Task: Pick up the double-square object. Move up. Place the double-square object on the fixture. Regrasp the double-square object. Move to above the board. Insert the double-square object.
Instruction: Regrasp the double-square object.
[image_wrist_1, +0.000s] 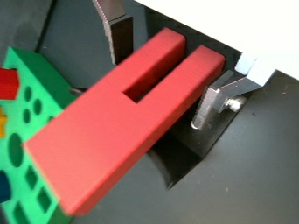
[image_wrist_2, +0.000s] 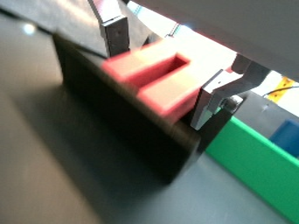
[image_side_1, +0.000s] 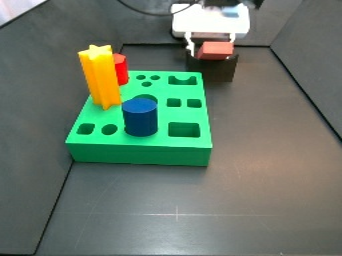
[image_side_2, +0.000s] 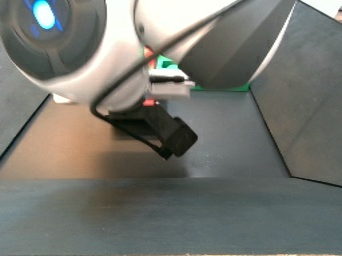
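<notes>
The salmon-red double-square object (image_wrist_1: 117, 114) lies across the top of the dark fixture (image_wrist_2: 117, 122), its notched two-lobe end toward my wrist. My gripper (image_wrist_1: 163, 87) straddles that end, open. One silver finger (image_wrist_1: 119, 39) stands off from the block with a dark gap; the other finger (image_wrist_1: 208, 105) sits close beside it. In a side view the gripper (image_side_1: 214, 42) hangs over the red block (image_side_1: 214, 48) on the fixture (image_side_1: 219, 68), behind the green board (image_side_1: 134, 140). The block (image_wrist_2: 152, 74) looks blurred in a wrist view.
On the board stand a yellow star post (image_side_1: 96, 72), a short red peg (image_side_1: 120, 68) and a blue cylinder (image_side_1: 139, 115). Several shaped holes show in its top. The board's edge (image_wrist_2: 251, 162) lies close beside the fixture. The arm's body (image_side_2: 80, 40) fills a side view.
</notes>
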